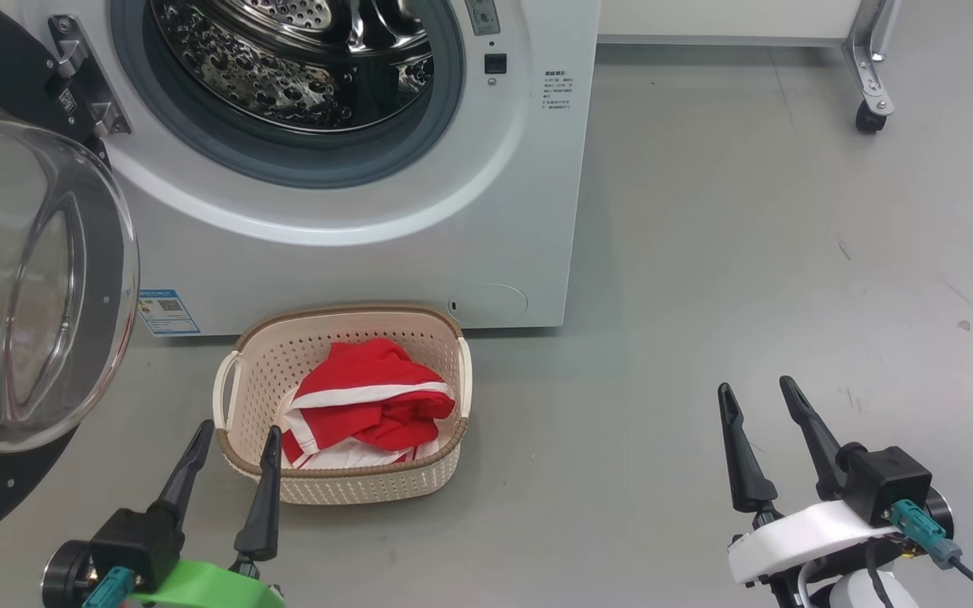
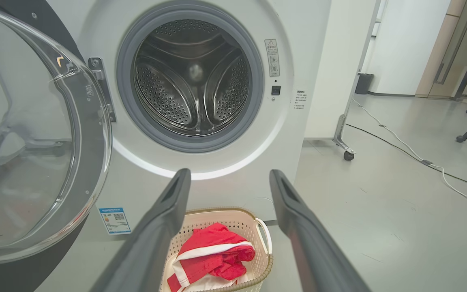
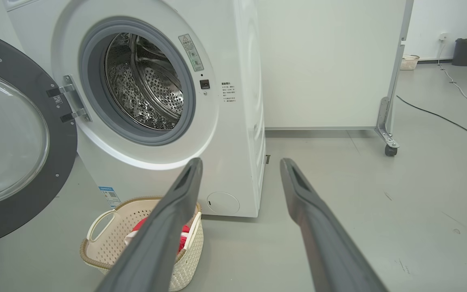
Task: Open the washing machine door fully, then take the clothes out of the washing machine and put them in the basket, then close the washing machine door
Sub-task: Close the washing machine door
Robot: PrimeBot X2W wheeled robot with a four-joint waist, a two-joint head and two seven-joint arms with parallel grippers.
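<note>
Ahead of left gripper (image 1: 238,428) and right gripper (image 1: 755,385): washing machine (image 1: 351,253), drum bare. To left gripper's left: washing machine door (image 1: 30,279), swung wide. Just ahead of it: basket (image 1: 343,314) holding clothes (image 1: 368,397). Gripper state, both: wide apart, nothing held. Probable fault: fingers skidding off bulging glass, door left unlatched.

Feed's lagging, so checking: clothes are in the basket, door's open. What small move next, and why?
Probably bring the left gripper over to the door to start pushing it shut: the drum looks empty, the clothes lie in the basket, and that gripper, nearest the door, is open and free.
</note>
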